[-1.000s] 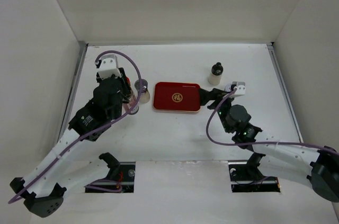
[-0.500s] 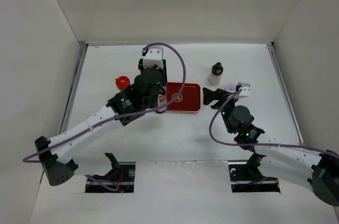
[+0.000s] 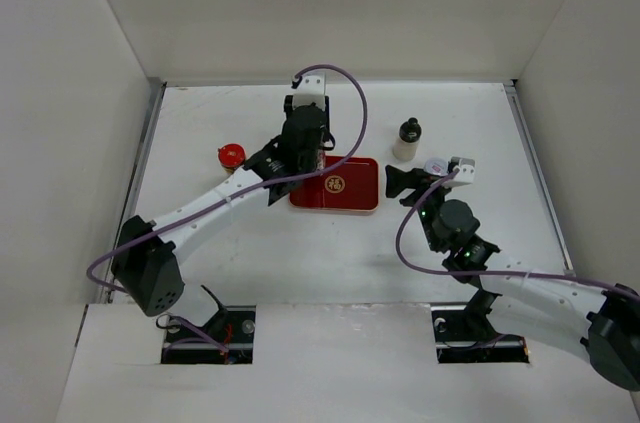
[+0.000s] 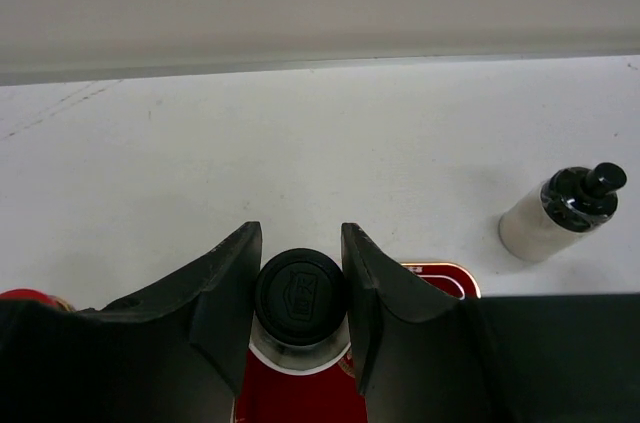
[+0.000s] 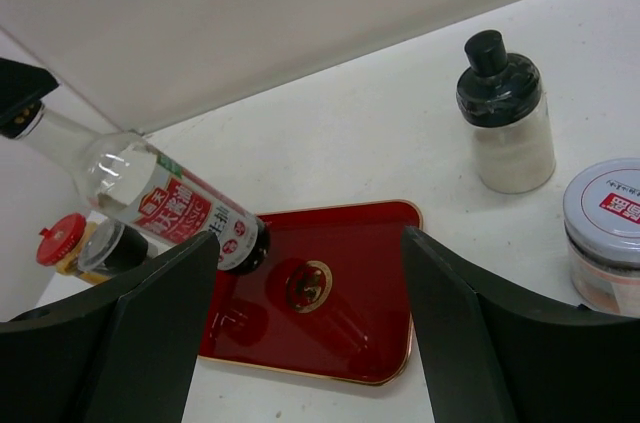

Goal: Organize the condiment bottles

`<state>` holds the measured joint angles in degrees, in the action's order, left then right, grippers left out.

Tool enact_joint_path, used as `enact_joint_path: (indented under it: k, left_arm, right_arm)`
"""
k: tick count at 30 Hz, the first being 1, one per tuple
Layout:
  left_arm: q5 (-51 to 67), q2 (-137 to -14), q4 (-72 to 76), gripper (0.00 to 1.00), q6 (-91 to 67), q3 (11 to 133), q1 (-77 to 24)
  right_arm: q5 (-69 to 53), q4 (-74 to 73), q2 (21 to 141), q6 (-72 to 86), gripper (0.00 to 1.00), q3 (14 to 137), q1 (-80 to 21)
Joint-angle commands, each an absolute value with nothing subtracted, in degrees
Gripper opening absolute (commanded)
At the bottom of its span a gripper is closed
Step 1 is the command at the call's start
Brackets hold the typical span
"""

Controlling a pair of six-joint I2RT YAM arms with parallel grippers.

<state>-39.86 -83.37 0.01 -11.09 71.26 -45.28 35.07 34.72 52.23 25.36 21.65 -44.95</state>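
My left gripper [image 3: 302, 161] is shut on the black cap of the taller slim bottle [image 4: 300, 293] and holds it over the left part of the red tray [image 3: 352, 191]. In the right wrist view this bottle [image 5: 160, 203] looks tilted, its base just above the tray [image 5: 340, 323]. The red-capped bottle [image 3: 231, 155] stands left of the tray. The squat whitish black-capped bottle [image 3: 406, 139] stands behind the tray's right end. A grey-capped shaker [image 5: 605, 233] stands beside my right gripper [image 3: 395, 181], which is open and empty at the tray's right edge.
White walls close in the table on the left, back and right. In the right wrist view a second small glass bottle [image 5: 110, 248] stands next to the red-capped one [image 5: 62, 238]. The left arm stretches diagonally over the table's left half.
My left arm has swung right from beside the red-capped bottle to over the tray, carrying the slim bottle. The right gripper has shifted only slightly.
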Motion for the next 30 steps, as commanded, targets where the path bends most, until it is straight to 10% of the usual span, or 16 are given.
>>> enact_joint_path:
  k: [1,21,30]
  left_arm:
    - [-37.1,-83.3,11.5,0.08,-10.5,74.8,-43.5]
    - [-34.5,-86.0,18.1,0.12,-10.7,68.9,-40.0]
    - [-36.4,-81.8,18.4,0.76,-10.8,63.4,-40.4]
  right_arm:
    - [35.9,36.8,52.6,25.9,0.79,22.2,-44.7]
    - [35.7,36.9,53.0,26.0,0.8,22.2,-44.6]
    - [35.7,36.9,53.0,26.0,0.8,22.1,-44.5]
